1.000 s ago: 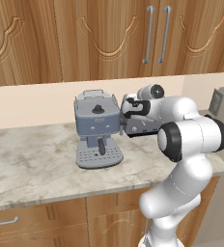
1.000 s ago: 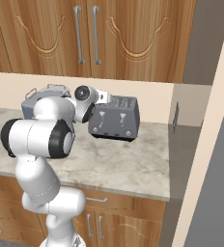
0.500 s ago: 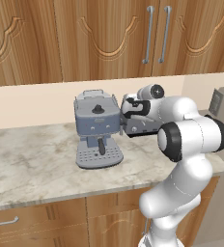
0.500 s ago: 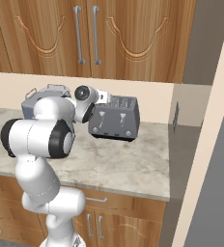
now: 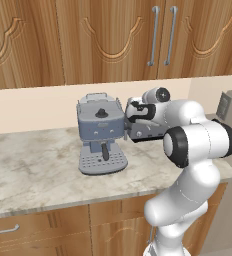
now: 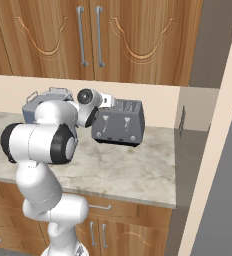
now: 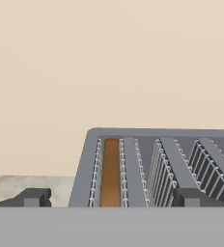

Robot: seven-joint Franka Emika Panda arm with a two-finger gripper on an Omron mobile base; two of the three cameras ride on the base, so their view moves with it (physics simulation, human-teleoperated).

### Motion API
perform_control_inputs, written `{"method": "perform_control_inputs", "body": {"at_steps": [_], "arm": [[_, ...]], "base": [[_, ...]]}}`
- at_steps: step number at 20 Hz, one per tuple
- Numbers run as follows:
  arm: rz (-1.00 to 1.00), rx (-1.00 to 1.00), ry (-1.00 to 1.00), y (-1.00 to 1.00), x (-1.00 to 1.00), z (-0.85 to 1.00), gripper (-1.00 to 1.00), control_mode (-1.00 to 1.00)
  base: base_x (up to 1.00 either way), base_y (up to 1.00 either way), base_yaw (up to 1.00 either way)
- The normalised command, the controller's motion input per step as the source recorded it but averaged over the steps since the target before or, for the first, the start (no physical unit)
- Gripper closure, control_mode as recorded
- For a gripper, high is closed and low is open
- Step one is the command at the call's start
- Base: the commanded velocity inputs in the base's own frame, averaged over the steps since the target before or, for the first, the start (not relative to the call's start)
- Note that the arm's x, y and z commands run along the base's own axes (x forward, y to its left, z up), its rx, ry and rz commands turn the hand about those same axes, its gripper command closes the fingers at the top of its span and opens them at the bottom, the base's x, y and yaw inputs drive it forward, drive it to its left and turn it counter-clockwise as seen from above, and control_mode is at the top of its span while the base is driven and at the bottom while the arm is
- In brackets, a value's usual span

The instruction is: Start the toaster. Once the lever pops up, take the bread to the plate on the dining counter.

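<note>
1. Left base view: the gripper (image 5: 131, 114) sits at the near upper edge of the toaster (image 5: 147, 131), which the arm largely hides. The espresso machine (image 5: 101, 133) stands just beside the gripper, on its left, leaving a narrow gap. The worktop (image 5: 33, 165) lies bare to the left of the machine and along its front edge.
2. Right base view: the toaster (image 6: 119, 122) stands on the worktop (image 6: 133, 167) near the back wall. The worktop has open room in front of the toaster and to its right, up to the side wall.
3. Hand view: the fingertips (image 7: 34, 197) stand wide apart, released, gripping nothing. The toaster (image 7: 85, 164) top lies just ahead. The bread (image 7: 111, 172) sits sunk in the leftmost slot, its brown edge between the wire guides. The remaining slots hold nothing. Beige wall rises behind.
</note>
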Motion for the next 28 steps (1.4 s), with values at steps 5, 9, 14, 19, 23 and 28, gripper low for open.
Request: {"method": "perform_control_inputs", "body": {"at_steps": [5, 9, 14, 19, 23, 28], "arm": [[0.00, 0.00, 0.00, 0.00, 0.00, 0.00, -1.00, -1.00], [0.00, 0.00, 0.00, 0.00, 0.00, 0.00, -1.00, -1.00], [0.00, 0.00, 0.00, 0.00, 0.00, 0.00, -1.00, -1.00], [0.00, 0.00, 0.00, 0.00, 0.00, 0.00, -1.00, -1.00], [0.00, 0.00, 0.00, 0.00, 0.00, 0.00, -1.00, -1.00], [0.00, 0.00, 0.00, 0.00, 0.00, 0.00, -1.00, -1.00]], "base": [[0.00, 0.00, 0.00], [0.00, 0.00, 0.00], [0.00, 0.00, 0.00], [0.00, 0.00, 0.00], [0.00, 0.00, 0.00], [0.00, 0.00, 0.00]]}}
